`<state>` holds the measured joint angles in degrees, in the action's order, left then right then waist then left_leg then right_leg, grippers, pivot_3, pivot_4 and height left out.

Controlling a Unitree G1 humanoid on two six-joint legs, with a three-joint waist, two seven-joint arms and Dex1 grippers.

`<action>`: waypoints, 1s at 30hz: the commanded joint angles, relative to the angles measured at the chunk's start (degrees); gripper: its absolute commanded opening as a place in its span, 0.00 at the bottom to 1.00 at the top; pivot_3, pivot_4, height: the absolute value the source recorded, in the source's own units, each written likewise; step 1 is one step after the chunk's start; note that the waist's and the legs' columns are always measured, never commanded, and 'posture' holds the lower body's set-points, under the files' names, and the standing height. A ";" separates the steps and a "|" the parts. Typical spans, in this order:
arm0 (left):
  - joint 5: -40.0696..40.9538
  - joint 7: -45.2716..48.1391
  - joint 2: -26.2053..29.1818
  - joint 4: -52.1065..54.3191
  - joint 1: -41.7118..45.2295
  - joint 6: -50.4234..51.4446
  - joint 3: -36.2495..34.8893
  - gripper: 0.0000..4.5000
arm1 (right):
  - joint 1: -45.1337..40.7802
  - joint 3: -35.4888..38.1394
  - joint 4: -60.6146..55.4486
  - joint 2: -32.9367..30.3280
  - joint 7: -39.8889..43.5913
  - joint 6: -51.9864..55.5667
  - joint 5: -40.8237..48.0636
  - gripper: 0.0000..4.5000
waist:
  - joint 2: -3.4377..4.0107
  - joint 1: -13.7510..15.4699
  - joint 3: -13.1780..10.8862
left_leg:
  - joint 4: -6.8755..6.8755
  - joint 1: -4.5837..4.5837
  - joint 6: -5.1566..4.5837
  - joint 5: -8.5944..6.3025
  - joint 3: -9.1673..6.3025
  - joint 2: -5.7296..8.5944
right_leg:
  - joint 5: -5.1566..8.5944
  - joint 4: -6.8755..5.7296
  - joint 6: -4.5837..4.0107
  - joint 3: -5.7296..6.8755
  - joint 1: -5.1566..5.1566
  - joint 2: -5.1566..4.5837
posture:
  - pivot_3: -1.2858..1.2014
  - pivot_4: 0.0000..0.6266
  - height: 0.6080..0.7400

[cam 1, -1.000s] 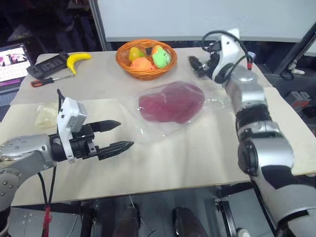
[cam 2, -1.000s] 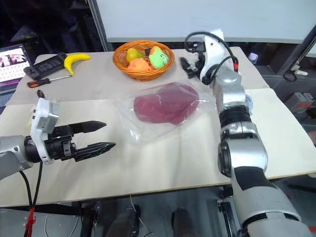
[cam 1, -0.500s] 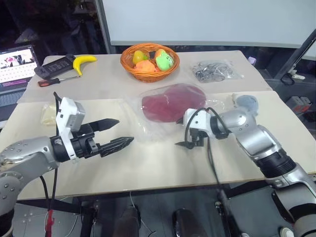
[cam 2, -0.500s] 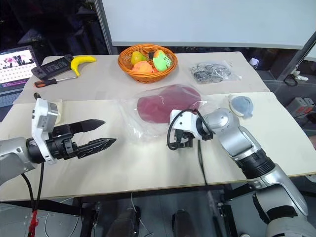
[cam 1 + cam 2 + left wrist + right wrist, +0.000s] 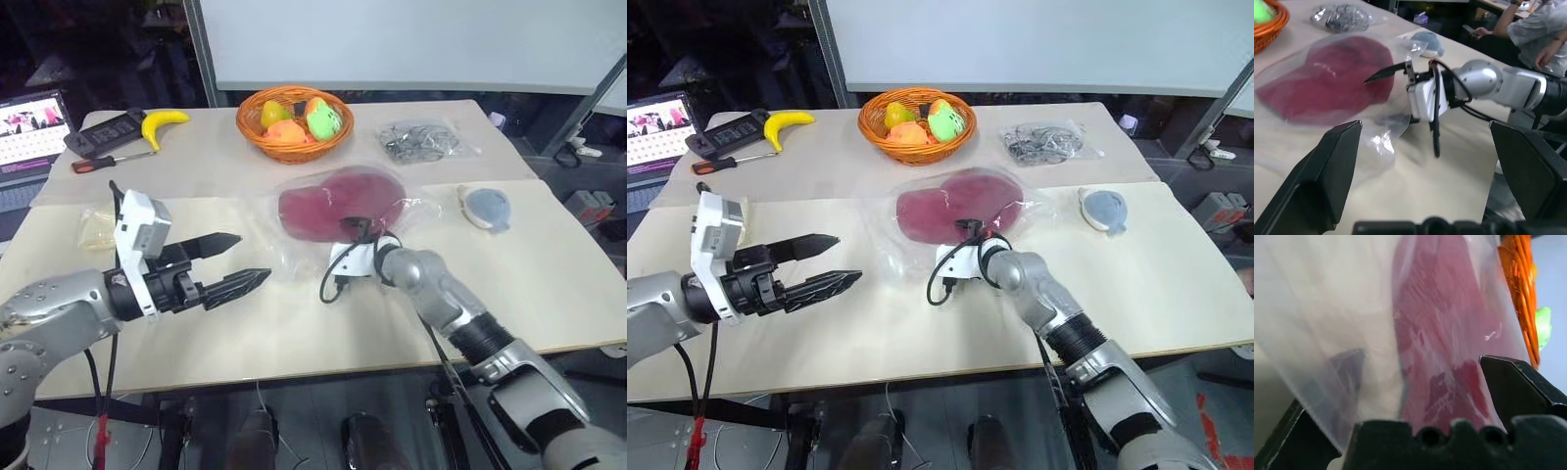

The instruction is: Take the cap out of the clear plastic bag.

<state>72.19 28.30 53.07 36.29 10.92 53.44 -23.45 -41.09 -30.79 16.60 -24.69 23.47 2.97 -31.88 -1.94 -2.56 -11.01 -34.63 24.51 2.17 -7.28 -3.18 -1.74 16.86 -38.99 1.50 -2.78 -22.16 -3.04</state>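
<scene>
The right gripper (image 5: 1388, 95), having swung down from above the far side of the table, is now closing its parted black fingers over the near edge of the large crinkly clear plastic bag (image 5: 294, 250), without a confirmed hold. The dark red fabric cap (image 5: 338, 201) is lying inside that bag at table centre, so extraction is only beginning. The left gripper (image 5: 250, 259) is still hovering wide open and empty to the left.

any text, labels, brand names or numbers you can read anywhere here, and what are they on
No text can be read.
Cap: small white mark on the fabric, seen through the clear plastic bag, too small to read.
Laptop screen: a picture shows, any writing too small to read.
Dark device by the banana: no legible marking.
</scene>
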 commanded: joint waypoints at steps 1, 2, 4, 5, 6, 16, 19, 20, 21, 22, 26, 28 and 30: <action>-0.24 0.55 0.18 0.11 0.77 -1.47 -0.02 1.00 | 1.36 1.40 0.75 0.48 1.02 1.00 0.07 0.68 | 0.00 0.03 0.00 | 0.00 -0.06 0.00 0.00 0.01 0.00 | 0.00 -0.01 0.00 -0.01 0.02 0.00 | 0.52 0.24 1.00; -0.32 0.61 0.15 -0.06 0.87 -1.49 0.09 1.00 | 1.41 1.43 0.71 0.52 1.63 1.12 0.04 0.61 | 0.00 0.06 0.00 | 0.00 -0.10 0.00 0.00 0.01 -0.03 | 0.00 -0.01 0.00 -0.01 0.06 0.03 | 0.52 0.24 1.00; -0.59 0.75 0.09 -0.35 1.04 -1.59 0.34 1.00 | 1.40 1.43 0.79 0.55 2.18 1.21 -0.32 0.46 | 0.00 0.09 0.00 | 0.00 -0.10 0.00 0.00 0.01 -0.04 | 0.00 -0.01 0.00 -0.02 0.06 0.03 | 0.52 0.24 1.00; -0.68 0.83 0.05 -0.42 1.09 -1.66 0.45 1.00 | 1.39 1.40 0.92 0.58 2.44 1.26 -0.48 0.37 | 0.00 0.09 0.00 | 0.00 -0.10 0.00 0.00 0.01 -0.04 | 0.00 -0.01 0.00 -0.02 0.06 0.03 | 0.52 0.24 1.00; -0.78 0.90 0.02 -0.50 1.12 -1.72 0.56 1.00 | 1.37 1.41 1.03 0.65 2.52 1.30 -0.63 0.31 | 0.00 0.10 0.00 | 0.00 -0.10 0.00 0.00 0.01 -0.03 | 0.00 0.00 0.00 -0.02 0.06 0.03 | 0.52 0.24 1.00; -0.25 0.36 -0.44 0.51 0.54 -1.94 0.83 1.00 | 1.68 2.96 0.72 2.97 2.67 3.24 -0.10 0.01 | -0.05 0.10 0.03 | 0.02 -0.08 0.00 0.00 0.02 -0.03 | 0.00 0.00 0.00 -0.06 0.05 0.04 | 0.52 0.24 1.00; 0.06 0.08 -0.49 0.79 0.42 -1.91 0.64 1.00 | 0.15 5.83 1.18 4.58 1.16 3.97 1.67 0.01 | -0.05 0.03 0.03 | 0.03 -0.08 0.00 0.00 0.03 -0.04 | 0.00 0.00 0.00 -0.09 0.01 0.05 | 0.52 0.24 1.00; 0.09 0.06 -0.49 0.79 0.45 -1.91 0.65 1.00 | -0.51 7.53 0.92 5.61 1.44 3.58 4.02 0.01 | -0.05 0.04 0.03 | 0.04 -0.07 0.00 0.00 0.03 -0.04 | 0.00 0.00 0.00 -0.10 0.01 0.06 | 0.52 0.24 1.00; -0.01 0.08 -0.45 0.77 0.49 -1.93 0.73 1.00 | -1.06 9.26 0.28 6.66 2.47 3.37 6.85 0.01 | -0.05 0.06 0.02 | 0.04 -0.07 0.00 0.00 0.03 -0.04 | 0.00 0.00 0.00 -0.11 0.00 0.06 | 0.52 0.24 1.00; -0.07 0.09 -0.42 0.77 0.51 -1.95 0.80 1.00 | -1.39 10.46 -0.18 7.38 3.26 3.25 8.79 0.01 | -0.05 0.04 0.02 | 0.04 -0.05 0.00 0.00 0.04 -0.04 | 0.00 0.00 0.00 -0.11 -0.01 0.06 | 0.52 0.24 1.00; -0.57 0.25 -0.56 0.16 1.20 -2.11 1.63 1.00 | -1.04 10.78 -4.41 0.02 20.70 -0.54 16.71 0.01 | -0.02 0.25 0.01 | 0.05 -0.02 0.00 0.00 0.05 -0.02 | -0.01 0.03 0.02 -0.13 -0.02 0.05 | 0.52 0.24 1.00; -0.80 0.55 -0.59 -0.21 1.47 -2.21 2.03 1.00 | 0.23 10.62 -5.82 -5.68 29.27 0.75 19.16 0.01 | -0.02 0.79 0.01 | 0.07 0.02 -0.01 -0.01 0.03 0.01 | 0.00 0.11 0.05 -0.10 0.00 0.04 | 0.52 0.24 1.00; -1.30 0.87 -0.61 -0.60 1.70 -2.32 2.45 1.00 | 1.27 10.25 -6.34 -11.28 35.62 1.30 20.09 0.01 | -0.02 1.42 0.01 | 0.08 0.08 -0.03 -0.03 0.03 0.03 | -0.01 0.20 0.07 -0.07 0.01 0.00 | 0.52 0.24 1.00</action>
<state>71.58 28.49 52.39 35.23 11.58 52.69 -21.06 -40.76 -21.48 11.99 -32.84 52.85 3.83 -13.66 -1.96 -1.14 -11.00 -34.56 24.60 2.12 -7.32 -3.14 -1.72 16.85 -38.74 1.58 -2.85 -22.16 -3.04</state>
